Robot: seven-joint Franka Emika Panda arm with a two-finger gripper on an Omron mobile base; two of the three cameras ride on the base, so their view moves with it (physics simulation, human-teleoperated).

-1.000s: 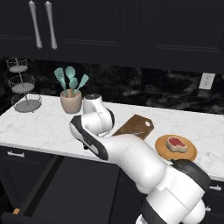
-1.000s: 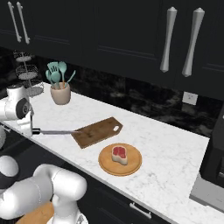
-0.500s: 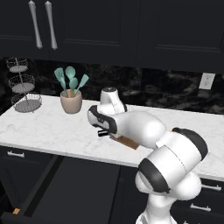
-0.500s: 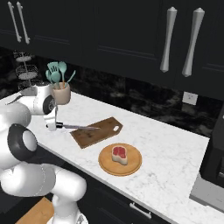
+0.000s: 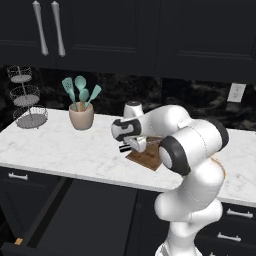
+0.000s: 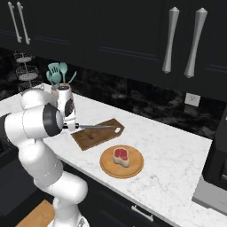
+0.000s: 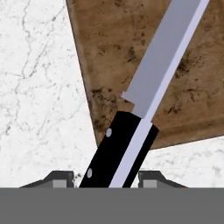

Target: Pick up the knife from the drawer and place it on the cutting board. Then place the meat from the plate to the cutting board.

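two jaws of the gripper (image 7: 105,177) clamp the black handle of the knife (image 7: 148,94), its blade extending over the cutting board (image 7: 113,48).

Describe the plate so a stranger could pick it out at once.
On the white marble counter, just right of the rectangular brown cutting board, lies the plate. It is round and tan, and it alone carries the meat.

glossy white rounded arm (image 5: 192,145), dark joint rings, 2 small dark fingertips (image 7: 59,178)
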